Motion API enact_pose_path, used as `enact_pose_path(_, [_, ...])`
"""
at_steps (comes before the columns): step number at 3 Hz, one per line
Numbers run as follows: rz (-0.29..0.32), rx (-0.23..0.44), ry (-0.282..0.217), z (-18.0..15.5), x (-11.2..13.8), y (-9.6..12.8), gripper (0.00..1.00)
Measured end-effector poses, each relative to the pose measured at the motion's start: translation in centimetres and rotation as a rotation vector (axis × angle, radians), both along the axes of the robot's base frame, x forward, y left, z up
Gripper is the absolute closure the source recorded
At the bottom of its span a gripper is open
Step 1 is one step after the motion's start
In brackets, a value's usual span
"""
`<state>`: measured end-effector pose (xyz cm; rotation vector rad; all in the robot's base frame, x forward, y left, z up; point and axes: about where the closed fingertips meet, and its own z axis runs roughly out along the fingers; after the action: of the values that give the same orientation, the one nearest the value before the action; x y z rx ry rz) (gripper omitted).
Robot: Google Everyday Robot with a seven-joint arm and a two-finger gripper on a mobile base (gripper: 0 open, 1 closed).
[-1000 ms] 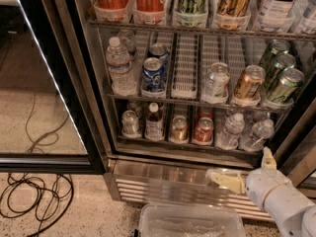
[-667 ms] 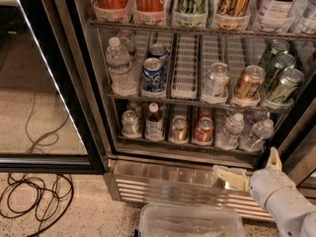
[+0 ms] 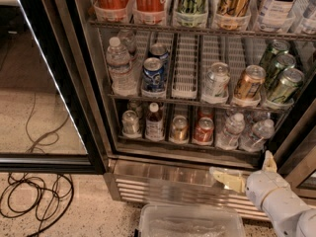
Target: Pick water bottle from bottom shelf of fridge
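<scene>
Two small clear ribbed water bottles with white caps stand side by side at the right end of the bottom shelf (image 3: 187, 151): one water bottle (image 3: 230, 131) and its twin (image 3: 257, 135). The fridge (image 3: 94, 107) has its glass door (image 3: 47, 98) swung open to the left. My gripper (image 3: 247, 170) is at the lower right, in front of the base grille (image 3: 163, 184), below and just outside the bottles. It is open and empty, one finger pointing left and the other pointing up.
On the bottom shelf, left of the water bottles, stand a white-capped bottle of dark liquid (image 3: 154, 122) and cans (image 3: 203, 130). A taller clear bottle (image 3: 119, 65) and more cans stand on the rack above. A clear plastic bin (image 3: 190, 222) sits on the floor below. Cables (image 3: 34, 196) lie at the left.
My gripper shifted slightly to the right and back, staying in front of the base grille. Nothing in the fridge has moved.
</scene>
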<state>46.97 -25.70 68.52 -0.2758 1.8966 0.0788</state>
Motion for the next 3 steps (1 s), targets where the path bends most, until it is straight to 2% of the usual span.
enact_pose_path(1, [-0.017, 0.012, -0.015, -1.2, 1.0, -0.7, 0.0])
enact_pose_path(2, [-0.085, 0.033, -0.077, -3.4, 3.7, -3.1, 0.0])
enact_pose_path(3, [-0.085, 0.033, -0.078, -3.4, 3.7, -3.1, 0.0])
